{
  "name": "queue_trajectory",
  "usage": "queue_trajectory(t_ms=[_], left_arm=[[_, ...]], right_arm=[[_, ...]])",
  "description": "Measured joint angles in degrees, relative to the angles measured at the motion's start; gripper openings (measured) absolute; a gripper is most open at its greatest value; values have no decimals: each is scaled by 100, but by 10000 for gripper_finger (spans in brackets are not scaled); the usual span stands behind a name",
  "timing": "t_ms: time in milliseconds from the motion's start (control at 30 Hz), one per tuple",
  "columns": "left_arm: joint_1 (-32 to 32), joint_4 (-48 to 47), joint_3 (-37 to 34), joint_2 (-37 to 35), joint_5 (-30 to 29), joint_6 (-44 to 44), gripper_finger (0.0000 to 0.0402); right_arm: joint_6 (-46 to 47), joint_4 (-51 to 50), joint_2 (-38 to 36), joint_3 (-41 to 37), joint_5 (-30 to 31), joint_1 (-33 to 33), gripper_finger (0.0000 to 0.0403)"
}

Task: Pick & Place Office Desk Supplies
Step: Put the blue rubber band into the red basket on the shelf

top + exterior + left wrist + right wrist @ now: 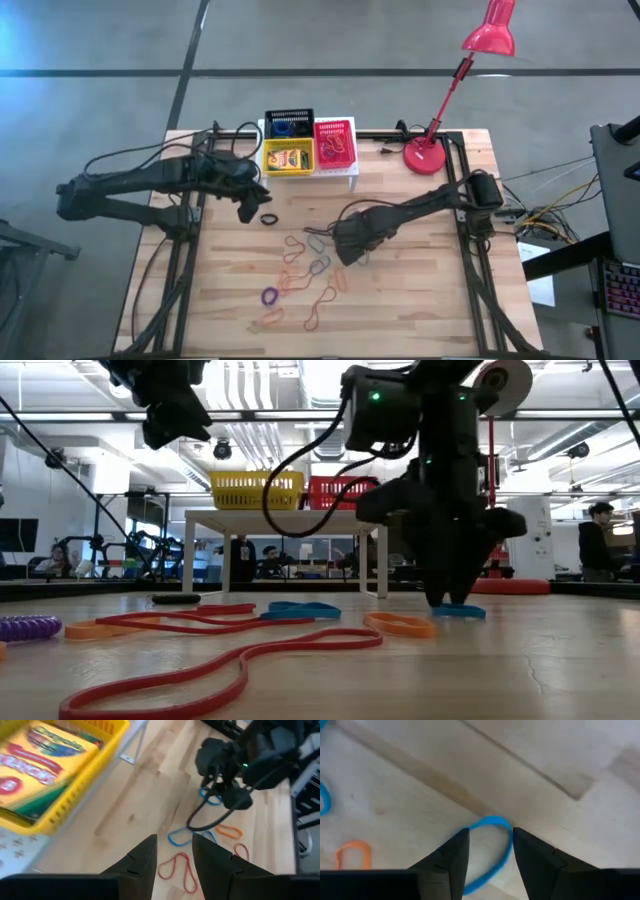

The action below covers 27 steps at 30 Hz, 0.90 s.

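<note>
Wood-plank desk (420,300), pale butcher-block on a dark frame, grey concrete floor around it.

Near edge: rubber bands (300,285) lie loose across the middle and near half, orange, red, purple and blue; I count most of the lot as not yet sorted.

Mid-desk: right gripper (489,851) is down at the surface, fingers parted and straddling a blue band (490,847), not clenched on it as far as I can see. Black band (268,219) lies alone near the left gripper (174,857), which hovers raised, fingers apart, holding nothing.

Far edge: white stand (345,172) carries black basket (289,125), yellow basket (289,156) with a crayon box (35,767), red basket (335,142). Red lamp (428,150) at far right.

Judgement: crayons look placed, bands mostly remain.

Beyond: open lab, people in the background.
</note>
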Motion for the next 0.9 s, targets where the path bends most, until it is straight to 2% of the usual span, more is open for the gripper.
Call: queue_trajectory(t_ms=[167, 367, 600, 900], left_arm=[[-11, -5, -51, -64, 191, 5, 128], [-13, 3, -57, -121, 390, 53, 128], [-13, 34, -77, -252, 515, 264, 128], [-13, 602, -106, -205, 502, 523, 128]], right_arm=[[-301, -19, 200, 187, -155, -42, 105], [-317, 43, 209, 240, -124, -35, 18], [-389, 29, -353, 567, 0, -39, 9], [-1610, 422, -861, 1419, 513, -123, 9]])
